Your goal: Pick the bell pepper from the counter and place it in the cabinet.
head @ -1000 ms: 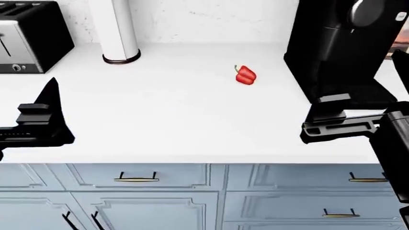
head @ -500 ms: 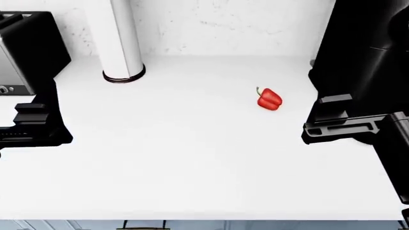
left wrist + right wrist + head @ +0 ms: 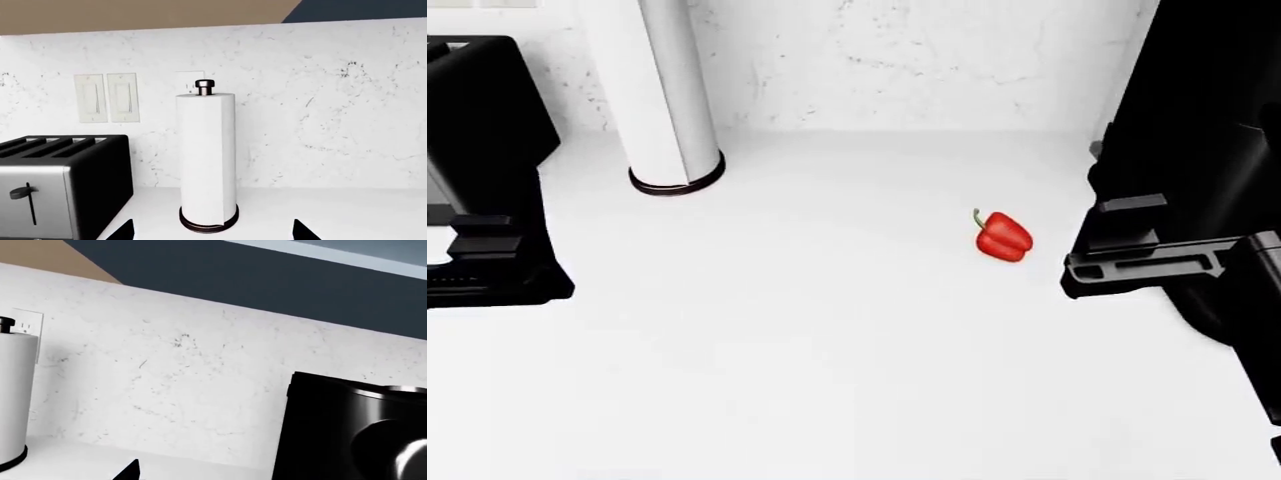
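Note:
The bell pepper (image 3: pixel 1002 237) is small, glossy and red with a thin green stem. It lies on the white counter (image 3: pixel 801 330), right of centre in the head view. My right gripper (image 3: pixel 1128 245) is open and empty, just right of the pepper and apart from it. In the right wrist view only one of its fingertips (image 3: pixel 130 471) shows; the pepper is out of that view. My left gripper (image 3: pixel 494 255) is open and empty at the far left, well away from the pepper. In the left wrist view its fingertips (image 3: pixel 123 231) stand wide apart; no pepper shows there.
A white paper towel roll (image 3: pixel 654 90) stands at the back left, also in the left wrist view (image 3: pixel 207 160). A black toaster (image 3: pixel 474 100) is at the far left. A black coffee machine (image 3: pixel 1201 130) stands behind my right gripper. A marbled wall (image 3: pixel 908 60) is behind.
The head view has moved forward over the counter; the drawers have dropped out of view. The pepper now shows lower and further right. Both grippers keep their places in the view.

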Controlling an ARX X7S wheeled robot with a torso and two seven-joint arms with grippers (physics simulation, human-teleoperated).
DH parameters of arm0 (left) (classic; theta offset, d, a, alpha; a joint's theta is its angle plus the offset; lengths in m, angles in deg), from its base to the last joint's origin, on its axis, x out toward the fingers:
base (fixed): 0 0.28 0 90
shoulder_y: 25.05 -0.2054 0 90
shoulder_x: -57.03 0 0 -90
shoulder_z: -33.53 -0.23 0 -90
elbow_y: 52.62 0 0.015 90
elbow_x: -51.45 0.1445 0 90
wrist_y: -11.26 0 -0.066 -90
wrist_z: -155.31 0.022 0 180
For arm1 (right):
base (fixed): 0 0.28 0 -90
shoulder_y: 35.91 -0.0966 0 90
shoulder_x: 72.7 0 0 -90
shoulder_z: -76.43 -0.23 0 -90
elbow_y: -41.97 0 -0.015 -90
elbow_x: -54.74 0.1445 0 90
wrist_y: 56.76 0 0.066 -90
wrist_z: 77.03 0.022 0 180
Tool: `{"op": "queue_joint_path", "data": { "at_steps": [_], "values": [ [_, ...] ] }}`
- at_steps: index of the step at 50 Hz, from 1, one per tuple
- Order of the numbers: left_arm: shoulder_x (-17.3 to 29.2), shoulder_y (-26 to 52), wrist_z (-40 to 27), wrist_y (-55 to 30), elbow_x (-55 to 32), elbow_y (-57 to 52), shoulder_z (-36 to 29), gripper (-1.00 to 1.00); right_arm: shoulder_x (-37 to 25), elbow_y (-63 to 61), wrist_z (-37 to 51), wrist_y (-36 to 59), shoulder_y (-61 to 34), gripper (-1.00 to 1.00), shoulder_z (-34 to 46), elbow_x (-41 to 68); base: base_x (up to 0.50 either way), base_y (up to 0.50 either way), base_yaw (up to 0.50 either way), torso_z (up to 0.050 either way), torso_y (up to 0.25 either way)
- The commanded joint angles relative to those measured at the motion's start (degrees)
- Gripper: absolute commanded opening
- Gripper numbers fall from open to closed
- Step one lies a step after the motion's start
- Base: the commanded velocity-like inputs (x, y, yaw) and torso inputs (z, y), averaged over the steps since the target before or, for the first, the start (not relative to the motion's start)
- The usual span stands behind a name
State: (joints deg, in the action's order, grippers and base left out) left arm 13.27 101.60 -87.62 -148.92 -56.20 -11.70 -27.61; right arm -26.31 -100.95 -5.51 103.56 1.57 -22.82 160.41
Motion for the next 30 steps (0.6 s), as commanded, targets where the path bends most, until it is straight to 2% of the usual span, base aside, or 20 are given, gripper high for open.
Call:
{"op": "queue_joint_path", "data": {
  "at_steps": [1, 8, 17, 21, 30],
  "values": [
    [0.0, -0.6, 0.8, 0.1, 0.6, 0.0, 0.7, 1.00, -0.7, 0.6, 1.8, -0.7, -0.1, 1.00, 1.3, 0.7, 0.00, 0.00, 0.00, 0.000, 0.000],
    [0.0, -0.6, 1.2, 0.1, 0.9, 0.2, 0.2, 1.00, 0.9, 11.8, 2.5, 2.4, -7.3, 1.00, 13.3, 2.6, 0.00, 0.00, 0.00, 0.000, 0.000],
    [0.5, -0.6, 0.8, 0.4, 0.8, 0.3, -0.4, 1.00, 6.9, 30.6, -18.0, 10.8, -14.4, 1.00, 23.2, -13.6, 0.00, 0.00, 0.00, 0.000, 0.000],
    [1.0, -0.5, 0.6, 0.6, 0.5, 0.3, -0.4, 1.00, 7.8, 34.9, -22.5, 10.8, -14.1, 1.00, 24.8, -14.7, 0.00, 0.00, 0.00, 0.000, 0.000],
    [0.3, -0.4, 1.7, 0.3, 2.2, 0.7, -0.9, 1.00, 7.8, 38.1, -23.8, 10.4, -11.0, 1.00, 26.5, -14.4, 0.00, 0.00, 0.00, 0.000, 0.000]
  ]
}}
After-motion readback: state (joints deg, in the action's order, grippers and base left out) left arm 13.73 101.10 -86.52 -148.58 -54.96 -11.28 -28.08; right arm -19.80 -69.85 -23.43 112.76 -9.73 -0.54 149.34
